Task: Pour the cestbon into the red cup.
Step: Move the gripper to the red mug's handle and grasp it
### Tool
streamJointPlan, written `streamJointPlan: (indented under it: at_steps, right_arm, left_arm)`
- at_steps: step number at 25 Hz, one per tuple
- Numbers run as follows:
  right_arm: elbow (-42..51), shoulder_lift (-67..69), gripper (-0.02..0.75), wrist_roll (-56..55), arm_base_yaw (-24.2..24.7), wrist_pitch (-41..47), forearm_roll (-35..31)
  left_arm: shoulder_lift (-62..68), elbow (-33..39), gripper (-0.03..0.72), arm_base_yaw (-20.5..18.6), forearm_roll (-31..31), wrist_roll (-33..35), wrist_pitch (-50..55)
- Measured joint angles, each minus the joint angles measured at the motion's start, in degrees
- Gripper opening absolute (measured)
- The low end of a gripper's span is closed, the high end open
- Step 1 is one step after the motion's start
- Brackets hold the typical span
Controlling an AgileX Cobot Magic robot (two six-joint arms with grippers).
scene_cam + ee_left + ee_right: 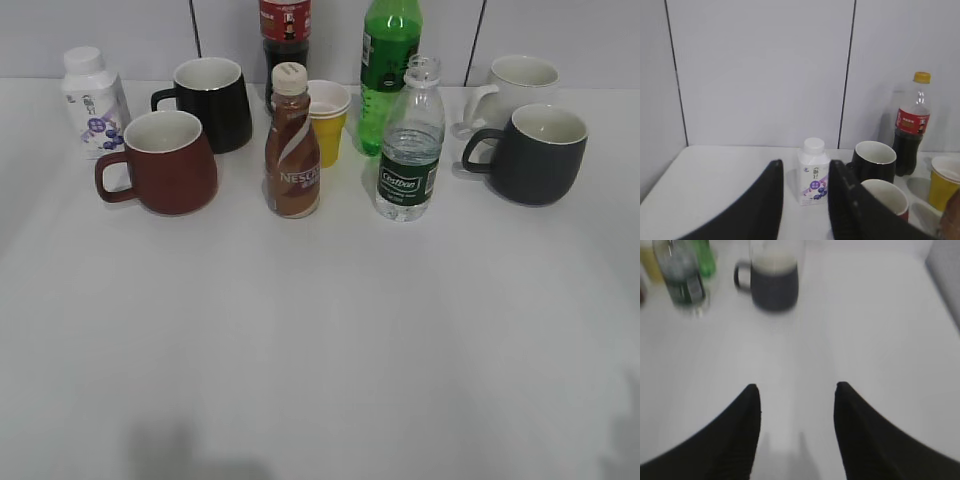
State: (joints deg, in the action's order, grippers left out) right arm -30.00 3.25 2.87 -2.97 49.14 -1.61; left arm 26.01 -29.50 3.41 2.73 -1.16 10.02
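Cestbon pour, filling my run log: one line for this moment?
phase: pre-grasp | cestbon bottle: upright, uncapped | red cup: upright | left gripper: open | right gripper: open

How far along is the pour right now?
Nothing looks done yet. The cestbon stands upright on the table, untouched, and the red cup sits apart, beyond the Nescafe bottle. Both pincers, left and right, are open and empty. Grasping, carrying and pouring remain.

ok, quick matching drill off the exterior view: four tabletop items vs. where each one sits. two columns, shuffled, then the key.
1. squat red-brown ceramic mug
2. clear plastic water bottle with green label
3. dark grey ceramic mug
4. small white carton bottle

A. far left, at the back
B. right side, in front of the white mug
C. left, in front of the black mug
D. right of the brown coffee bottle

Pairs: 1-C, 2-D, 3-B, 4-A
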Motion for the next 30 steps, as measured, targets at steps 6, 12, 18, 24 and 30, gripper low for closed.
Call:
streamJointPlan:
  at_steps: [6, 12, 18, 24, 30]
  right_arm:
    - [2.0, 8.0, 0.356, 0.6, 0.0, -19.0, -0.4]
    - [2.2, 24.1, 0.352, 1.1, -2.4, -37.2, -2.1]
    - [2.2, 41.8, 0.351, 4.0, -10.5, -51.8, -0.2]
    - [1.0, 57.6, 0.351, 4.1, -16.6, -61.8, 0.9]
    - [-0.1, 68.0, 0.348, 4.2, -20.9, -70.8, 1.6]
  left_arm:
    - [17.9, 0.0, 0.237, 0.0, 1.5, 0.0, -19.5]
    - [34.2, 0.0, 0.238, 0.2, 1.0, 0.0, -36.7]
    - [39.8, 1.8, 0.238, 5.1, 0.0, 0.0, -36.9]
    - [41.4, 8.5, 0.239, 8.7, -0.8, 0.0, -37.0]
    - [52.0, 9.9, 0.24, 8.8, -1.2, 0.0, -45.1]
